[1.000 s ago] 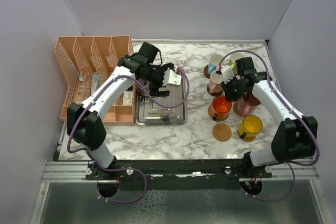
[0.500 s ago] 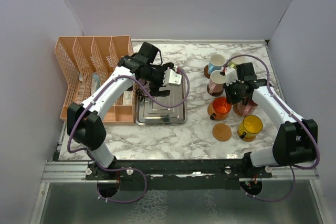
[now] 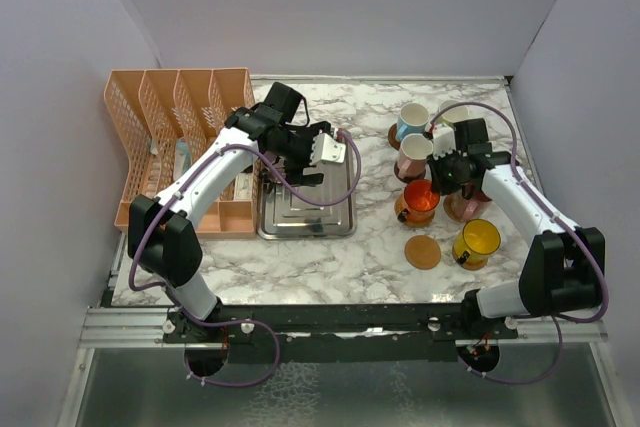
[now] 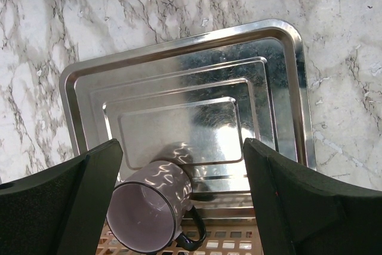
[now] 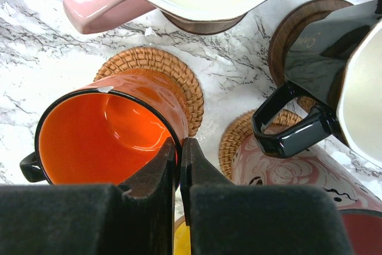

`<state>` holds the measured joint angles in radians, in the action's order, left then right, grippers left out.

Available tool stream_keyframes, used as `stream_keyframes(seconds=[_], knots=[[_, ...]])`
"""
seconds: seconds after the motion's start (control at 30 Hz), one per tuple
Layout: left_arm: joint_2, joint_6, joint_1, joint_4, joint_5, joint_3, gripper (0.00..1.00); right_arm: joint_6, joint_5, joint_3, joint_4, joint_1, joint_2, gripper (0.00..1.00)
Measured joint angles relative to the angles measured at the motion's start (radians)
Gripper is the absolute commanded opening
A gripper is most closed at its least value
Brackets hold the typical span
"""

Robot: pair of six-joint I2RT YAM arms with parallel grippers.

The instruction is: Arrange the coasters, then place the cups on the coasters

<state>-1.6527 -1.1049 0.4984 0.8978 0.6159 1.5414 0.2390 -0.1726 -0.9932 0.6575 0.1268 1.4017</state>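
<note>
- A white, grey-veined marble table [image 3: 370,247] is shown whole only by the top camera, with a tall orange plastic file rack [image 3: 175,137] standing at its left.
- A rectangular stepped steel tray [image 4: 179,88] is seen just beside the rack. Its bare middle is laid open in the left wrist view.
- The left gripper [image 3: 330,152] is held above the tray, jaws spread wide with nothing between them.
- The right gripper [image 5: 178,143] is nearly closed (only its own wrist view makes this plain), with its tips pinching the rim of a glossy orange cup [image 5: 101,135].
- A lavender cup with a black handle [image 4: 152,207] is found standing upright at the tray's edge nearest the rack. This is shown in the left wrist view alone.
- The other cups are gathered at the right, among them a light-blue cup [image 3: 410,122], a pink cup [image 5: 101,4], a black cup [image 5: 334,46] and a yellow cup [image 3: 477,242].
- A round woven rattan coaster [image 5: 179,82] under the orange cup is revealed by the right wrist view. A bare tan disc coaster [image 3: 423,251] is seen from above, just beside the yellow cup.
</note>
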Motion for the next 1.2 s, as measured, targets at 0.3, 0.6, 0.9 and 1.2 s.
stream_keyframes(seconds=[0.3,0.6,0.9,1.2], knots=[[0.000,0.000,0.000,0.000,-0.008,0.000,0.86,-0.018,-0.013,0.020,-0.030,-0.023,0.000,0.01],[0.000,0.005,0.000,-0.004,-0.019,0.000,0.86,0.002,-0.032,0.028,-0.042,-0.024,0.000,0.02],[0.000,0.011,0.000,-0.008,-0.030,-0.002,0.86,0.029,-0.031,0.030,-0.046,-0.024,0.000,0.09],[0.010,0.034,-0.001,-0.022,-0.064,-0.027,0.87,0.055,-0.027,0.029,-0.045,-0.024,0.000,0.20]])
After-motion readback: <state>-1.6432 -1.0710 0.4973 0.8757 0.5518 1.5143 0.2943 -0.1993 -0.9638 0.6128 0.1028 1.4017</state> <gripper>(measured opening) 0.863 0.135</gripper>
